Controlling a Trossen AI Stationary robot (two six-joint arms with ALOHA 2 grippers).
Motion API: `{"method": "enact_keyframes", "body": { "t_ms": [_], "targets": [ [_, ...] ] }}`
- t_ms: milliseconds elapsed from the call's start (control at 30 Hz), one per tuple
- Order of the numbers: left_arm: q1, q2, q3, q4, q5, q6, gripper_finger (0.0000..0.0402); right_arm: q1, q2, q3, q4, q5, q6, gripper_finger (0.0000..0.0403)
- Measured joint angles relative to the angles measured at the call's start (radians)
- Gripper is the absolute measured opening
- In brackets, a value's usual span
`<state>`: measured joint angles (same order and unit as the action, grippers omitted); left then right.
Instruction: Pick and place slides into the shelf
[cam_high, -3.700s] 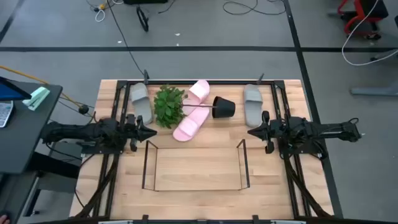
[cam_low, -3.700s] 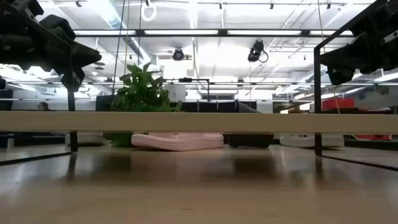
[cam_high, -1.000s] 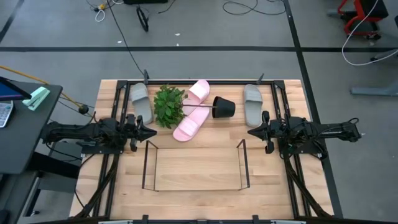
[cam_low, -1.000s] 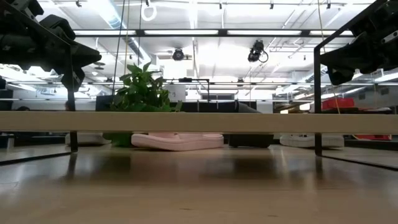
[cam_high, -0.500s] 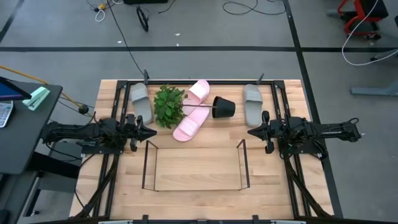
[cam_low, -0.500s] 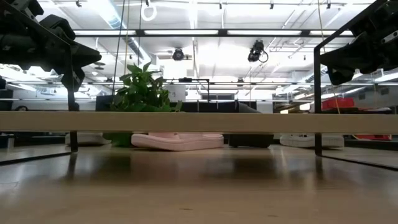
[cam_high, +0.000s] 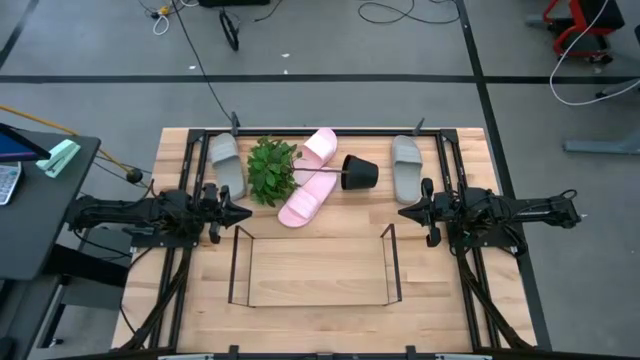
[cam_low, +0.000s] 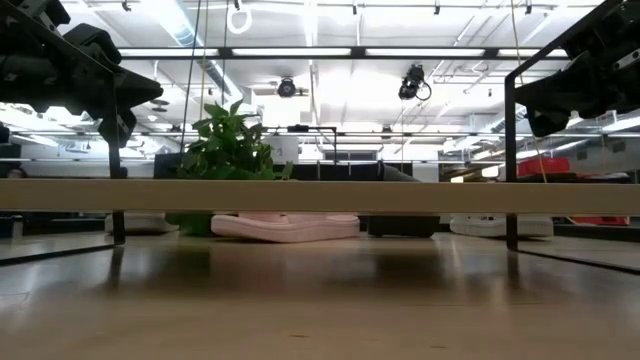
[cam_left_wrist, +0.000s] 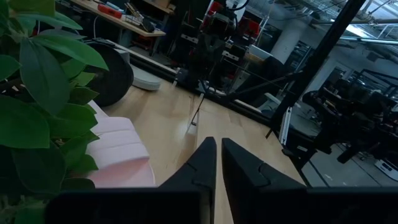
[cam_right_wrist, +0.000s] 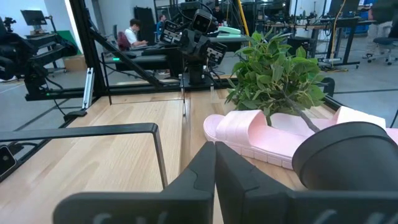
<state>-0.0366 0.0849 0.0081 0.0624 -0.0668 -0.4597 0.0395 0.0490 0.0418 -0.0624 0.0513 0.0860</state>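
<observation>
Both arms sit parked at the table's sides. The left gripper (cam_high: 238, 212) hangs just off the wire shelf's (cam_high: 312, 303) left upright, fingers together on nothing; the right gripper (cam_high: 405, 211) mirrors it beside the right upright, fingers also pressed together and empty. The shelf stands bare near the table's front edge.

All four slides wait along the far side. One grey-green slide (cam_high: 227, 164) lies at the far left, the other grey-green slide (cam_high: 406, 167) at the far right. Between them a pink slide (cam_high: 306, 203) lies angled toward the shelf, with the second pink slide (cam_high: 320, 145) just beyond it. The trouble sits in that middle cluster: a tipped potted plant (cam_high: 271, 169) sprawls there, its black pot (cam_high: 360, 172) on its side and its stem lying across the nearer pink slide.

Judging by that, a grab for either pink slide risks snagging leaves or stem and dragging the plant along, or rolling the pot. The grey-green pair look the cleaner picks. Carrying a slide in low could also catch the shelf's thin uprights.
</observation>
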Motion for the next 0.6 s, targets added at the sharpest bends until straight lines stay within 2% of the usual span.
{"method": "enact_keyframes", "body": {
  "t_ms": [267,600],
  "targets": [
    [0.000,0.000,0.000,0.000,0.000,0.000,0.0040,0.000,0.000,0.000,0.000,0.000,0.000,0.0014],
    [0.000,0.000,0.000,0.000,0.000,0.000,0.0026,0.000,0.000,0.000,0.000,0.000,0.000,0.0014]
  ]
}}
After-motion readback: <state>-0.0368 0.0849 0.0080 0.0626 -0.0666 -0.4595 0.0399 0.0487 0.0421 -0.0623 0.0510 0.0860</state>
